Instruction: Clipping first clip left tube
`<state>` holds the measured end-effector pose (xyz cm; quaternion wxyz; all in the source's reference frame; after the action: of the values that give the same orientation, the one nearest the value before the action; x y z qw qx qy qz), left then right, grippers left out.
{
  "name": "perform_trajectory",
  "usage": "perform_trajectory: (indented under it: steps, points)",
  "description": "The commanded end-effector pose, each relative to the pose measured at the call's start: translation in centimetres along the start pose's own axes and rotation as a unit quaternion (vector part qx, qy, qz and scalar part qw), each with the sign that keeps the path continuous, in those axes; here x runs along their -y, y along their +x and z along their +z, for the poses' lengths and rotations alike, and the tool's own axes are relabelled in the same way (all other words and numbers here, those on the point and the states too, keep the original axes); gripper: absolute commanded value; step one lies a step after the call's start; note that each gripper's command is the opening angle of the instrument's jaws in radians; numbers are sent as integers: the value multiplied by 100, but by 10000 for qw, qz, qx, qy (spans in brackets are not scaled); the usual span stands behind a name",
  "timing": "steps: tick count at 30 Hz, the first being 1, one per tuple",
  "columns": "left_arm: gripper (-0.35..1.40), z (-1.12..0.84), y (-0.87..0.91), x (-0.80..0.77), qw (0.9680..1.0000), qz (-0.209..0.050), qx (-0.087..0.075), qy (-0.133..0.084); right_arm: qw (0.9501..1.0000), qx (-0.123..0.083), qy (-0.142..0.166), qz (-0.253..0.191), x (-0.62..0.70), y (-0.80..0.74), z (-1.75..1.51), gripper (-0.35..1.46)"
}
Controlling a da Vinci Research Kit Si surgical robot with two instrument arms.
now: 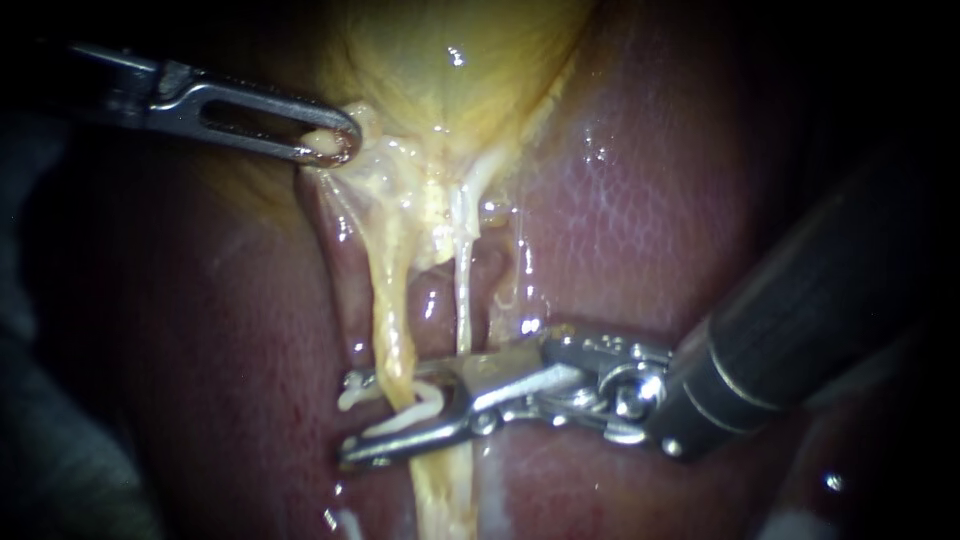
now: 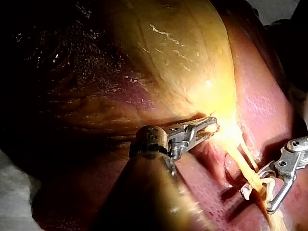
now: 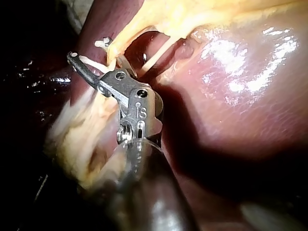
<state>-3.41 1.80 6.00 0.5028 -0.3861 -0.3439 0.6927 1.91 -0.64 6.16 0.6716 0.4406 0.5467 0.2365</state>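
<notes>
— Our right instrument (image 1: 350,420) has its jaws pressed onto the white clip (image 1: 400,418) from both sides, and the clip's two legs straddle the left tube (image 1: 392,320). Why so low, at seven o'clock from the middle of the endoscope view?

— We judge it the clearest stretch. Toward twelve o'clock the tube fans into the ragged neck of the gallbladder (image 1: 450,60), and the thin right tube (image 1: 463,290) runs just beside it. Lower down the left tube stands apart over the liver (image 1: 650,200), so the clip can take it alone.

— And our left instrument (image 1: 325,147)?

— Its jaws pinch the gallbladder at its neck, at eleven o'clock. That pull, we think, draws the tube taut and straight between the clip's legs.

— How do our arms sit?

— Our right shaft enters from two o'clock, and its wrist bends so the jaws point to nine o'clock, crossing the tube nearly at right angles. Our left shaft enters from ten o'clock, its jaws aimed toward four o'clock.

— Is the clip closed?

— Not fully, by our reading. A gap shows between its legs beyond the tube, so the squeeze is not yet done.
</notes>
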Motion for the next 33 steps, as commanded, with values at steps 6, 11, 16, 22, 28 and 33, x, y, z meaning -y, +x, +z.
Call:
perform_trajectory:
  steps: [6, 11, 16, 22, 28, 33]
  points:
    - [-35, 0, 0, 0, 10000, 1, 2, -3, 10000, 16, 40, 2, 8, 2, 4, 45]
    - [-35, 0, 0, 0, 10000, 1, 2, -3, 9999, 29, 111, 8, 10, 7, -2, 32]
    - [-35, 0, 0, 0, 10000, 1, 2, -3, 9999, 32, 123, 12, 12, 7, -6, 15]
    - [-35, 0, 0, 0, 10000, 1, 2, -3, 9999, 36, 129, 10, 12, 6, -8, -2]
    - [-35, 0, 0, 0, 10000, 1, 2, -3, 9999, 40, 136, 8, 13, 5, -11, -22]
    - [-35, 0, 0, 0, 10000, 1, 2, -3, 9998, 59, 135, 92, 12, 2, -15, -35]
